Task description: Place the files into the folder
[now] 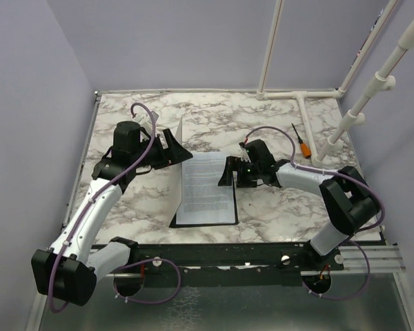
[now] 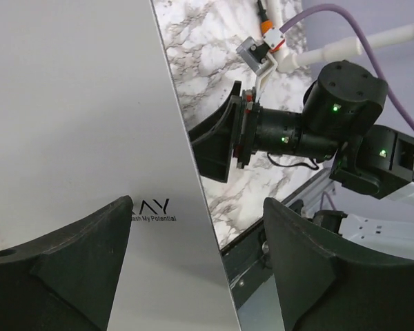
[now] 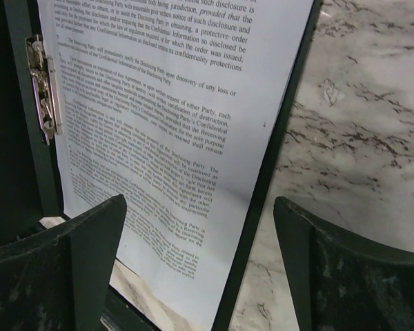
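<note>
**Risk check: cover up, both jaws open**

Left jaws are spread wide and clamp nothing. The folder (image 2: 69, 103) stands with its grey cover near upright between them. Right jaws are also apart and empty, low over the files (image 3: 165, 138) on the black inner face. I cannot tell if the metal clip (image 3: 41, 89) pins them.

Risks: the unheld cover drops onto the right jaws, or loose sheets skew.

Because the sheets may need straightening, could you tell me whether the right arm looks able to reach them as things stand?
Probably yes. The open right gripper sits at the right edge of the sheets, which lie uncovered in the folder; the raised cover stands on their left side.
</note>
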Controlling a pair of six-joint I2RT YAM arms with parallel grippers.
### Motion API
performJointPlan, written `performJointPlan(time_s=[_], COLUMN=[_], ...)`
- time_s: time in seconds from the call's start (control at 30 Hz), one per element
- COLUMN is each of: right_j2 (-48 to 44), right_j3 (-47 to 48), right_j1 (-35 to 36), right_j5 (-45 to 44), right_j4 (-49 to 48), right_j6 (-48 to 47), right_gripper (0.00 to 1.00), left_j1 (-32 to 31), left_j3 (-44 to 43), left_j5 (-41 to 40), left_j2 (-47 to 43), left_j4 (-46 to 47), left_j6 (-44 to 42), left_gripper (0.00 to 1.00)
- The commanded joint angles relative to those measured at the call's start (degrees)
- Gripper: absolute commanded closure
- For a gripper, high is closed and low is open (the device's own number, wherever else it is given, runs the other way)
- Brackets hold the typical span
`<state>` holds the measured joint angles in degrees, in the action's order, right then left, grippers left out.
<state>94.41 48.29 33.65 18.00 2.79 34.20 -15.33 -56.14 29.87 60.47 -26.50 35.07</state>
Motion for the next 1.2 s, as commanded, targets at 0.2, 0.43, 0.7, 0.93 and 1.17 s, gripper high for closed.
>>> performJointPlan(time_s=[0.2, 0.43, 0.7, 0.93, 1.17], right_j2=[-12.6, -20.4, -26.9, -29.1, -29.1], right_j3=[-0.4, 0.4, 0.5, 0.8, 1.3], right_j1=[0.2, 0.2, 0.2, 0.2, 0.2], right_j5=[-13.0, -21.6, -28.5, -30.0, -29.0], right_j4=[11.6, 17.3, 20.8, 21.7, 21.9], right_j6=[-2.2, -3.2, -3.7, -4.0, -4.0], right_gripper=[0.07, 0.07, 0.06, 0.06, 0.06], left_j1=[-1.3, -4.0, -7.3, -7.5, -7.5], left_j3=[7.5, 11.0, 10.6, 9.2, 4.2], left_j5=[4.4, 4.3, 0.7, -1.3, -8.5], left_j2=[-0.5, 0.9, 2.3, 2.8, 2.9], left_j4=[17.5, 27.1, 28.7, 25.2, 12.1], left_j6=[10.8, 16.5, 16.6, 14.1, 5.8], left_gripper=[0.21, 0.2, 0.19, 0.16, 0.16])
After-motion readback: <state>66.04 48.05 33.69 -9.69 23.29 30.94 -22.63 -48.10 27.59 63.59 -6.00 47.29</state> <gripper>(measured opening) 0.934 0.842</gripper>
